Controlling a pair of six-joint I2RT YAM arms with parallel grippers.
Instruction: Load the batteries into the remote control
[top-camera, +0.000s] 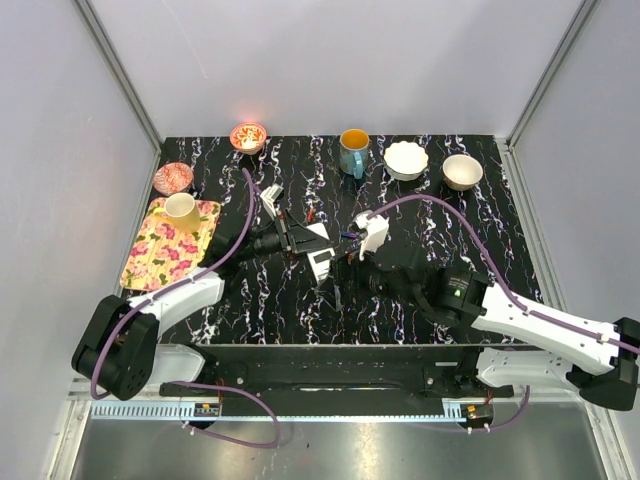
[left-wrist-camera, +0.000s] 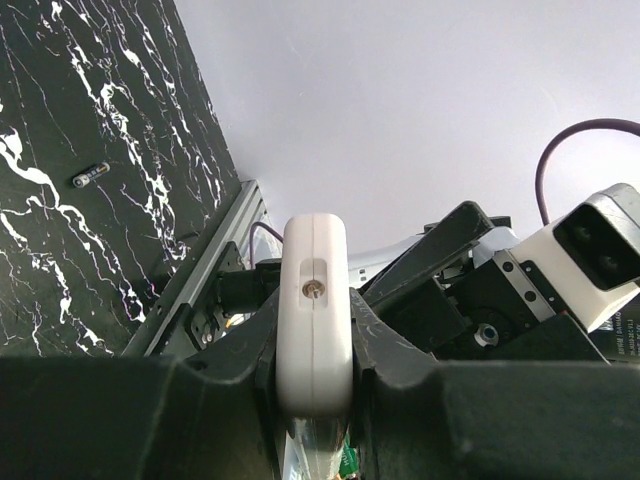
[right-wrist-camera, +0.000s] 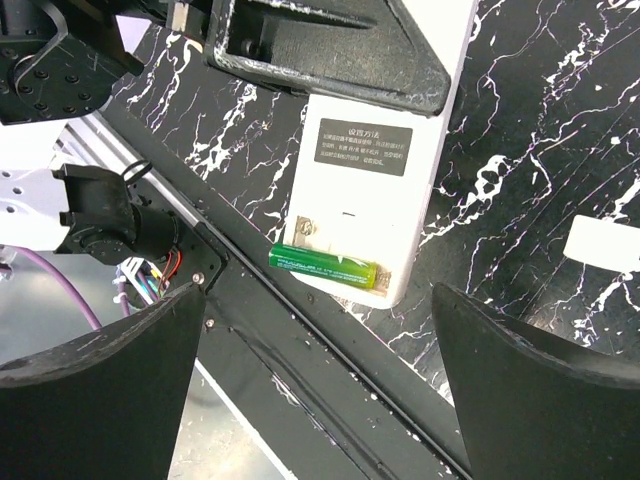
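You had the left hand (left-wrist-camera: 314, 350) clamped on the remote control (right-wrist-camera: 375, 190), holding it up off the desk (top-camera: 290, 315) above the middle, a touch toward the near edge. Its plain back and open bay faced the right wrist camera, and I'd say that was the point of the hold: a steady target. One green battery (right-wrist-camera: 325, 266) lay across the bay at the remote's end, and the slot beside it looked bare, with a contact showing. Your right hand (right-wrist-camera: 320, 335) stood wide with nothing in it, just short of that bay. A second battery (left-wrist-camera: 90, 177) lay loose on the desk, well apart from the remote, and the white cover (right-wrist-camera: 605, 245) rested flat nearby. I'd judge the loose one was due next.
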